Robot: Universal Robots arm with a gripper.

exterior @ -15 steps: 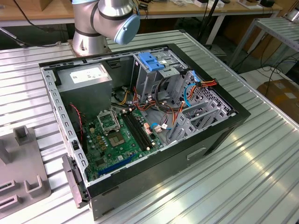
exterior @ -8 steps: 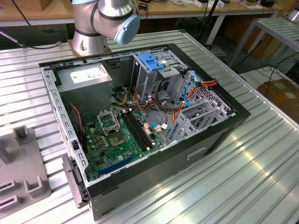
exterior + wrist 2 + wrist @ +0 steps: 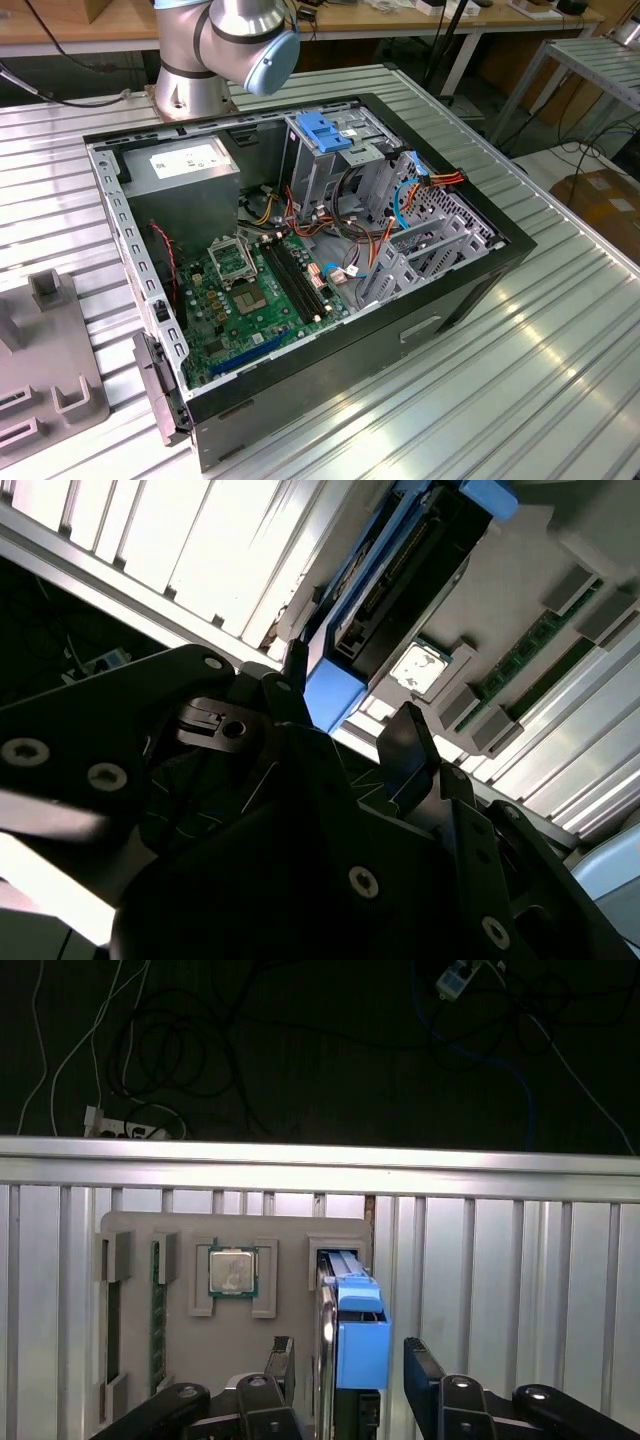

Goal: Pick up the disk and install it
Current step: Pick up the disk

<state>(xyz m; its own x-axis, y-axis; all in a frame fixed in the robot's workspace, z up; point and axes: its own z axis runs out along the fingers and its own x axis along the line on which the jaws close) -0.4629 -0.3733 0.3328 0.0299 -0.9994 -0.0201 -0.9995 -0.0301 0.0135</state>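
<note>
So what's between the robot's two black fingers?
The disk in its blue frame, standing on edge in the grey holder. The first wrist view shows the open end effector straddling it.

The end effector (image 3: 350,1358) points downward, its black fingers (image 3: 421,1360) spread apart.

You can see the disk (image 3: 358,1345) framed in smooth blue plastic with a slight sheen, set in a matt grey plastic holder (image 3: 290,1235). The gripper (image 3: 350,1365) looks matt black with bright metal screw heads, and the table (image 3: 500,1260) is ribbed bare metal, shining brightly.
</note>
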